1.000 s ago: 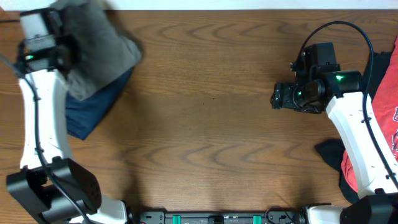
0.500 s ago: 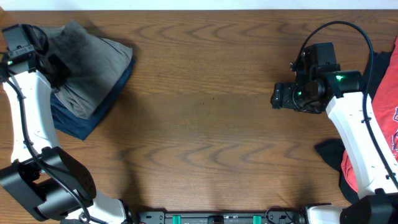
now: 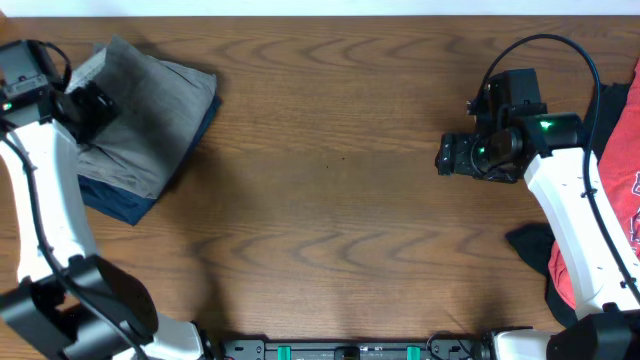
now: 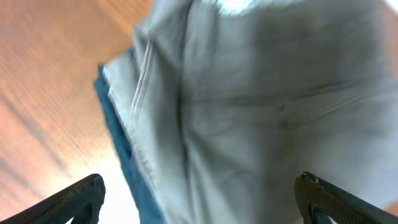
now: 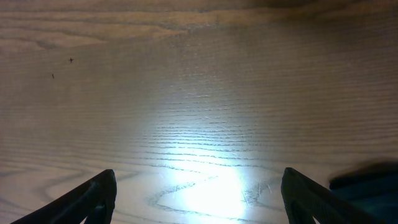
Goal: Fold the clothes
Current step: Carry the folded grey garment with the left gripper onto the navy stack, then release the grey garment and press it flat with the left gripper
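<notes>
Shorts (image 3: 140,120) lie folded, stacked atop navy garment (image 3: 118,200).

Shorts (image 3: 140,115) were plain grey-khaki. Garment beneath (image 3: 120,203) was dark navy. Table (image 3: 340,200) was brown with wavy grain. Shirt (image 3: 628,140) was red with white lettering.

Brown wood-grain table (image 3: 330,200), bright glare patch

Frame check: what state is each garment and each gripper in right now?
navy garment: folded, bottom of the pile.
shorts: folded, lying on the navy garment.
red shirt: bunched up, not folded.
left gripper: open, empty, over the shorts.
right gripper: open, empty, over the table.
</notes>
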